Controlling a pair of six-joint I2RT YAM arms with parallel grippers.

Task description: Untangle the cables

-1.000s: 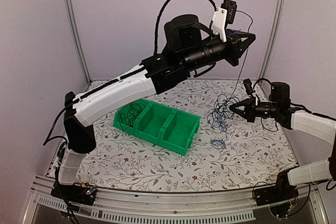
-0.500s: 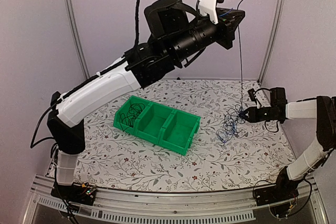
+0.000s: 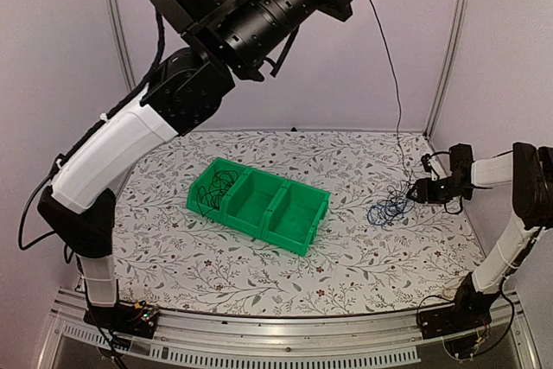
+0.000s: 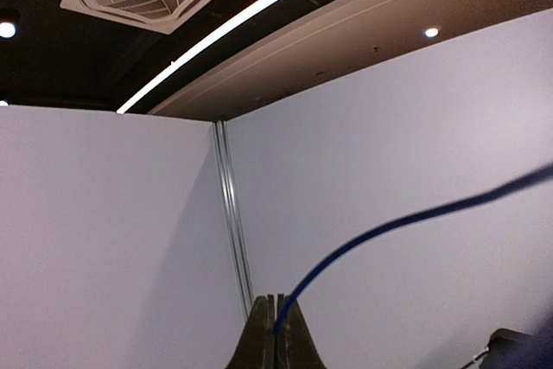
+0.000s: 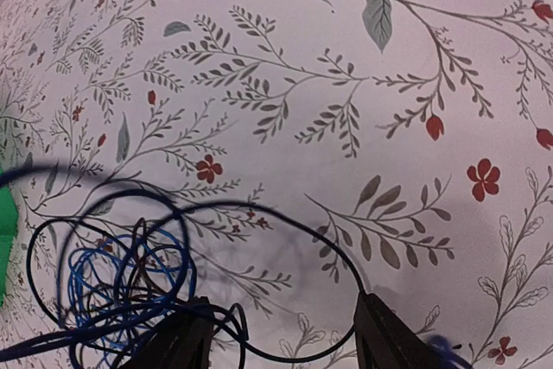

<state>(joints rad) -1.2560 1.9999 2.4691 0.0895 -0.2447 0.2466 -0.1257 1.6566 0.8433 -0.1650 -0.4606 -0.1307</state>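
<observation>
Two arms, very different poses. The left arm is raised high and stretched up toward the back right, with the wrist cut off by the top edge of the overhead view. The left gripper (image 4: 275, 334) is seen from its wrist camera with fingertips (image 4: 259, 347) pressed together. A blue cable (image 4: 406, 218) is pinched between them and curves away up to the right.

In the overhead view one thin strand (image 3: 392, 75) is seen hanging from that wrist down to the table (image 3: 173, 248). It reads dark there, so it is probably the same blue cable, but the colour cannot be confirmed at that size. The strand ends in the tangle of cables (image 3: 390, 207), blue and black loops lying on the floral surface right of the green bin (image 3: 294, 235) and apart from it.

The right arm is folded low, with the elbow up at the right edge and the forearm laid nearly level, pointing left. The right gripper (image 3: 418, 191) is held at table height just beside the tangle. Its fingers (image 5: 186, 339) are spread apart. A black loop (image 5: 302, 227) is draped across the gap and nothing is clamped.

More black cable (image 3: 216, 187) is seen in the bin's left compartment.
</observation>
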